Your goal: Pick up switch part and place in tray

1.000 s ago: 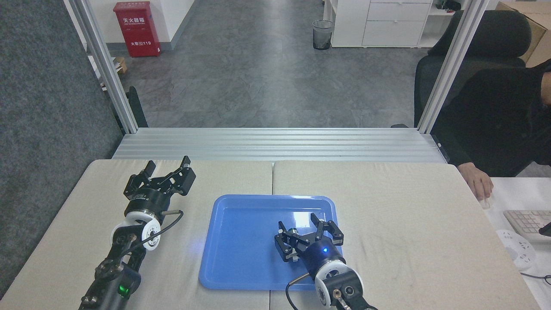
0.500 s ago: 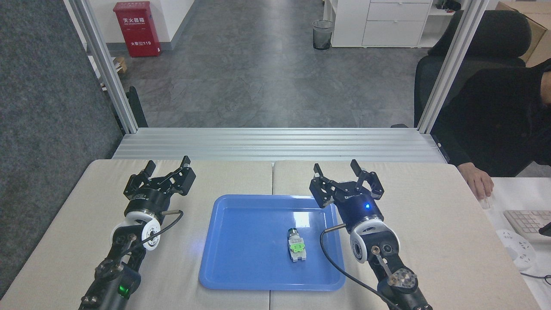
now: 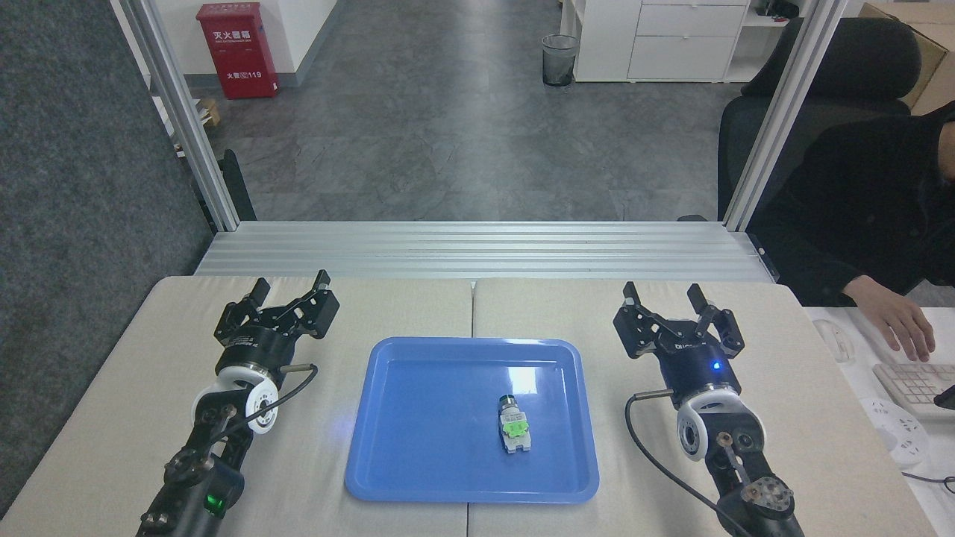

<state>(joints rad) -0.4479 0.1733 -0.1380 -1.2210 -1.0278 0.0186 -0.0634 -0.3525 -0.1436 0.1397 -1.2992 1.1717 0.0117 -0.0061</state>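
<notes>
One small switch part (image 3: 515, 426) lay inside the blue tray (image 3: 418, 477), right of the tray's middle, its dark-tipped metal end pointing away from the robot and its green clip facing up. Nothing touched it. The right gripper (image 3: 679, 307) hung over the bench (image 3: 806, 418) just beyond the tray's right rim, its fingers spread wide and holding nothing. The left gripper (image 3: 287, 289) sat well to the tray's left, fingers likewise spread and empty. Judged from how things lay, the placing looked done.

The part looked light and stiff — hard plastic with a metal barrel, unlikely to give under a squeeze. The round barrel seemed apt to roll or slip between flat pads, and the clip might pop loose if pinched. The flat sides of the white block, just behind the clip, looked the safest place to take hold. On that glossy tray it would probably skid if nudged sideways.

At the far right a person's hand (image 3: 899, 328) hovered near a keyboard (image 3: 914, 384) — clear of the robot.
</notes>
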